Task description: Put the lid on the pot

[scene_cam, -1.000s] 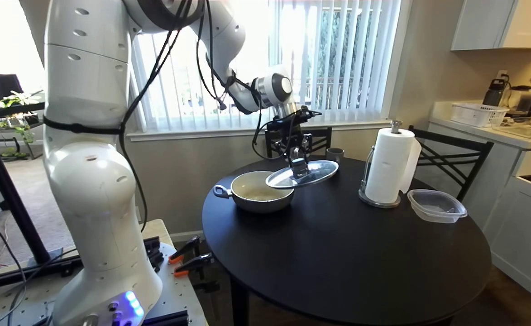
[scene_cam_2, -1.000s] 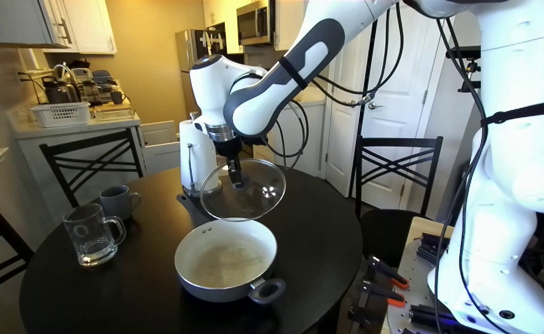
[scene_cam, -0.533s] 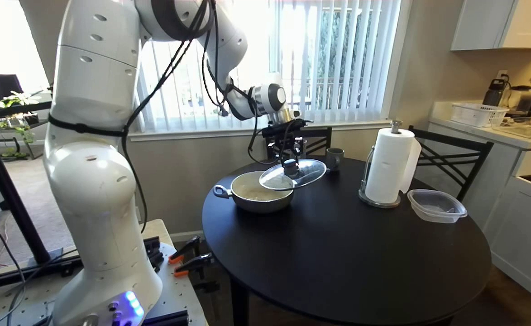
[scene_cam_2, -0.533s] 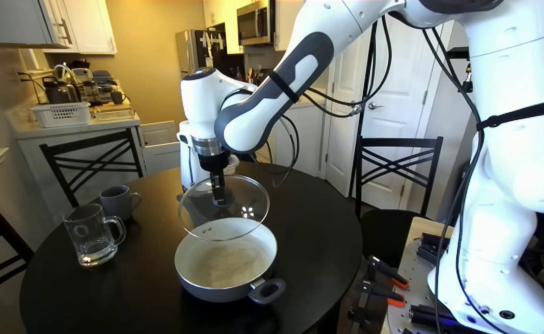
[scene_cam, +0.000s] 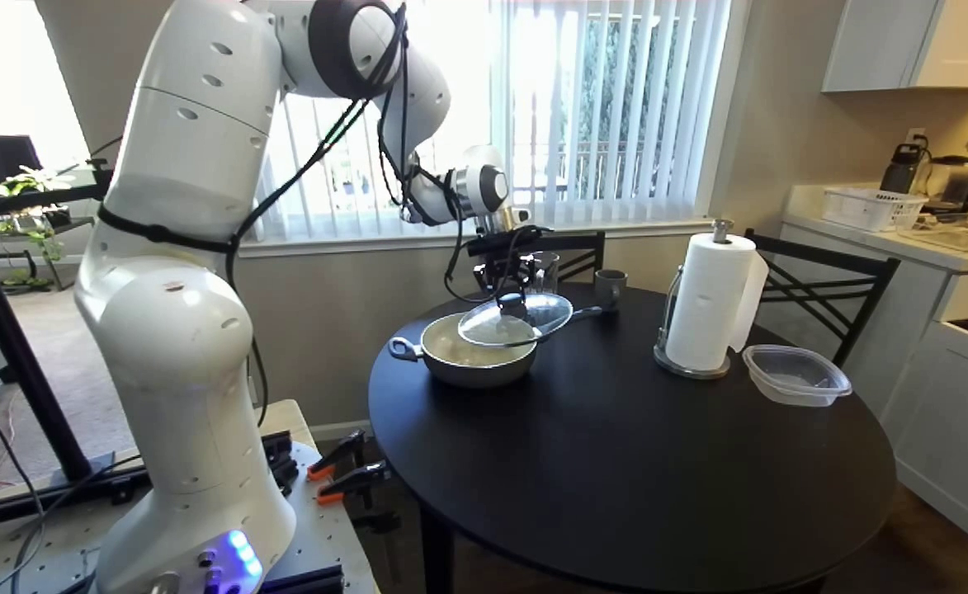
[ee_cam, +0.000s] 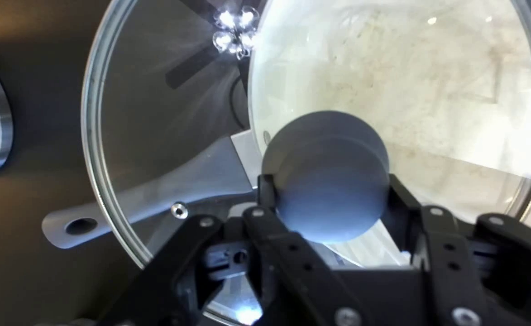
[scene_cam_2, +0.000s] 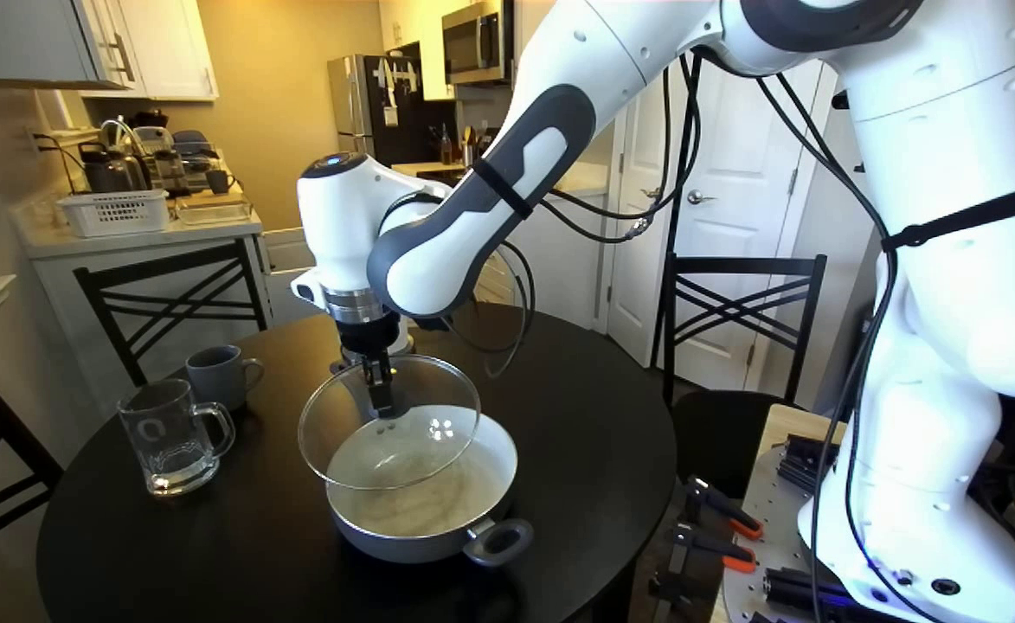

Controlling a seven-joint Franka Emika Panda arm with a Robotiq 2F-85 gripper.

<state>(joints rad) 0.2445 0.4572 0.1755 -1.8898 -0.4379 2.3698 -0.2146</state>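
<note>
Lid [scene_cam: 518, 323] is nearer its place than a moment ago; in an exterior view it is farther toward nine o'clock, and is now at about two o'clock from the middle of the pot [scene_cam: 475, 375]; so I think the carrying is almost done; the lid is not on yet, for it covers just part of the pot and looks a bit tipped; I cannot tell if the edges touch.

The end effector [ee_cam: 331, 192] pinches the round dark knob [ee_cam: 325, 176] on top of the lid, one finger on each side; in the wrist view the pot's pale inside shows through the glass at about one o'clock from the knob; my guess is that the lid must go a bit more toward the short handle [scene_cam_2: 520, 535], then down flat, then be let go.

The long handle [ee_cam: 156, 197] points to eight o'clock from the knob there, partly under the glass; if the lid drops too soon, its edge could bump this handle or land crooked; in an exterior view a glass mug [scene_cam_2: 161, 437] stands between nine and ten o'clock from the pot, and a grey mug [scene_cam_2: 213, 381] at ten; a paper towel roll [scene_cam: 708, 301] and a clear tub [scene_cam: 795, 375] are near three o'clock from the pot in an exterior view; all four are on the dark surface [scene_cam: 657, 478], well apart from the pot, and none seems in the way.
</note>
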